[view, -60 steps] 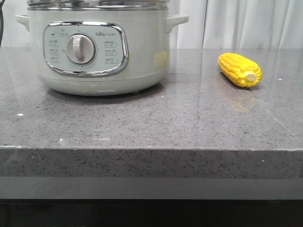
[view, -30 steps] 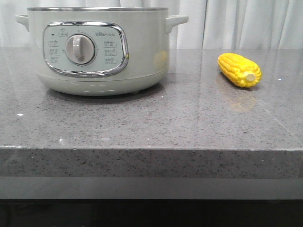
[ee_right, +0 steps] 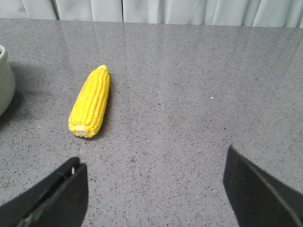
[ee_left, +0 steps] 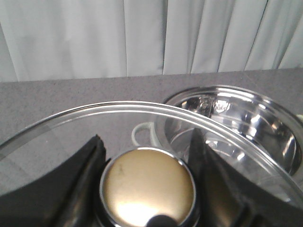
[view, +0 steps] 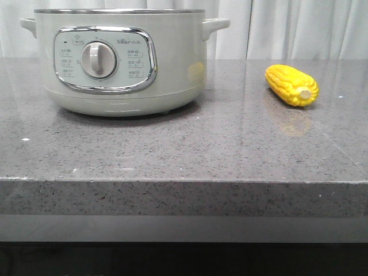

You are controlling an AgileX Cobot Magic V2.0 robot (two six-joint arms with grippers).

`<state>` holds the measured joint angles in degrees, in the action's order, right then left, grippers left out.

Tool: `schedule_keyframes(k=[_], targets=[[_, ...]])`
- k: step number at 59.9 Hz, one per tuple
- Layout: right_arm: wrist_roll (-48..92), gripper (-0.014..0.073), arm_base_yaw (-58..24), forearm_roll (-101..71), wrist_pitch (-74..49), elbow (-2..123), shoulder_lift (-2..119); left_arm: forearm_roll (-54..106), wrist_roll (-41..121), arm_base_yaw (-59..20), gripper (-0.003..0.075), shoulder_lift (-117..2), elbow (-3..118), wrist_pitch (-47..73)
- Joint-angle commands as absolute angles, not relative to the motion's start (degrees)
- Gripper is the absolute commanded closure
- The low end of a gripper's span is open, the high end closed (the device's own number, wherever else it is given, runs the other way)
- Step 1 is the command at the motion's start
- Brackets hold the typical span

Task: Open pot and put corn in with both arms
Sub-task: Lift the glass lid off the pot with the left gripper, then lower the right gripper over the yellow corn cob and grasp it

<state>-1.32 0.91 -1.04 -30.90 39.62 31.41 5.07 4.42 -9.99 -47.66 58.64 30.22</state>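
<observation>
The pot (view: 115, 63) stands at the back left of the counter with its dial facing me and its top uncovered. In the left wrist view my left gripper (ee_left: 147, 150) is shut on the lid's gold knob (ee_left: 148, 187). The glass lid (ee_left: 57, 137) with its steel rim hangs beside and above the pot's shiny open bowl (ee_left: 236, 123). The corn (view: 291, 85) lies on the counter to the right of the pot. My right gripper (ee_right: 154, 158) hovers open over bare counter, with the corn (ee_right: 91, 101) ahead of it and apart from its fingers. Neither gripper shows in the front view.
The grey speckled counter (view: 184, 149) ends in a front edge close to the camera. White curtains (view: 299, 29) hang behind it. The pot's side handle (view: 215, 26) sticks out toward the corn, and a bit of the pot's wall (ee_right: 4, 80) shows in the right wrist view.
Two seconds ago the lid's rim still showed on top of the pot in the front view. It has since risen out of that view, leaving the pot open. The corn has not moved.
</observation>
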Motion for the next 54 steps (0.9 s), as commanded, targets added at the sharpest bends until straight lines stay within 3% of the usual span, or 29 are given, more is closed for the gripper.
schedule_keyframes(k=[1, 20, 54], targets=[[-1.10, -0.0008, 1.21, -1.17, -27.65, 41.73, 31.91, 5.65, 4.18, -9.72, 0.0511, -42.96, 56.44, 22.70], [-0.45, -0.0008, -5.17, -2.38, -30.95, 44.27, 35.81, 6.06, 4.18, -9.72, 0.0511, -36.16, 50.50, 22.64], [-0.45, -0.0008, -9.59, -7.39, -39.76, 65.43, 67.72, 6.06, 4.18, -9.72, 0.0512, -36.16, 50.50, 22.57]])
